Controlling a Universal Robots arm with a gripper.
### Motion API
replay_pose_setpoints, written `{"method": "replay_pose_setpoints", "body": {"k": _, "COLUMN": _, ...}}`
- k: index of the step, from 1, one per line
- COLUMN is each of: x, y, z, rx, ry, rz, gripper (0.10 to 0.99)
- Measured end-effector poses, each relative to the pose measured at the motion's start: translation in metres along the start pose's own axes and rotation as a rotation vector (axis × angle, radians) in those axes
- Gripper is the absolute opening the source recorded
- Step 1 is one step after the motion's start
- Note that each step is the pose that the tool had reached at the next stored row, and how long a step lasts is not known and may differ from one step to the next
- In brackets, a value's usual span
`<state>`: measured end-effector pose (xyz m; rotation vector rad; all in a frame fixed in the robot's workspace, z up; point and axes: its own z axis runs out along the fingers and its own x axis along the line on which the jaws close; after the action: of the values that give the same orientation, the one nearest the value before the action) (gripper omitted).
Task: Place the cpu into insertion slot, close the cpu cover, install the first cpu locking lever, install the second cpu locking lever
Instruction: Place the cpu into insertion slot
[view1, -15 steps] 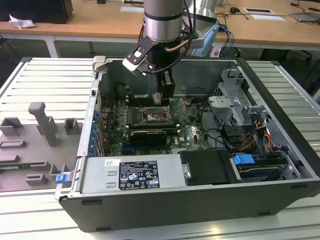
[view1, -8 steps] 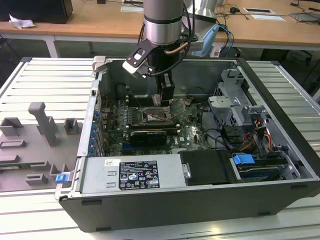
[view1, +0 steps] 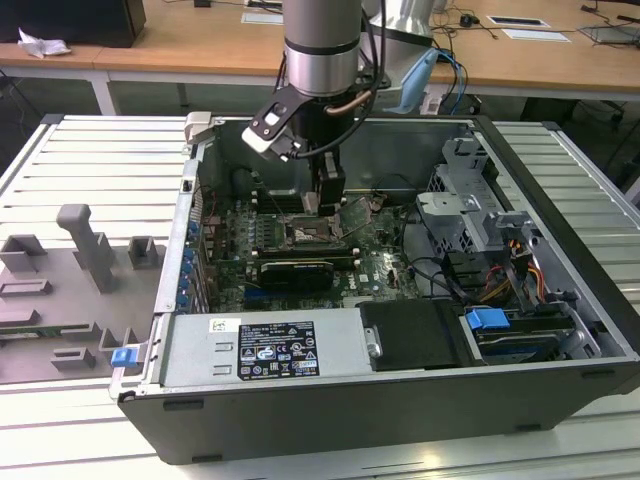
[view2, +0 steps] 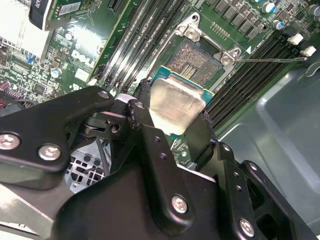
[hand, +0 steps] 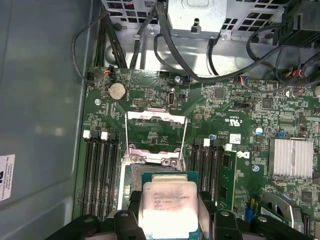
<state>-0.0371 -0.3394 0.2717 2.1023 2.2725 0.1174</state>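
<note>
— Where do we find the chip (view2: 175, 107)?

— Gripped in the pincer (view2: 175, 114). Its black fingers (view2: 142, 107) press on two opposite edges, and the pale metal face shows in both wrist views.

— And the socket (view2: 197, 57)?

— Just beyond the chip, bare, with its field of contacts showing. The chip hangs over the socket's nearer edge and hides part of it. We cannot tell whether the two touch.

— What about the cover (hand: 155, 114)?

— In the first wrist view we see it flipped back, lying away from the socket over the green board (hand: 240, 115). In the second wrist view a thin metal rod (view2: 270, 60) runs from the socket's corner across the long black slots (view2: 255, 75).

— And further out?

— In the exterior view we see the arm reaching down into an open computer case (view1: 350, 420), which lies on its side on a slatted metal table (view1: 60, 150). The pincer is low over the board. Grey moulded holders (view1: 85, 250) sit on the table at the exterior view's left, apart from the case.
</note>
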Motion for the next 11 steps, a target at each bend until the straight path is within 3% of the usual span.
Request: {"method": "replay_pose_setpoints", "body": {"k": 11, "x": 0.001, "y": -0.0004, "z": 0.0056, "rx": -0.001, "ry": -0.0023, "rz": 0.028, "gripper": 0.529}}
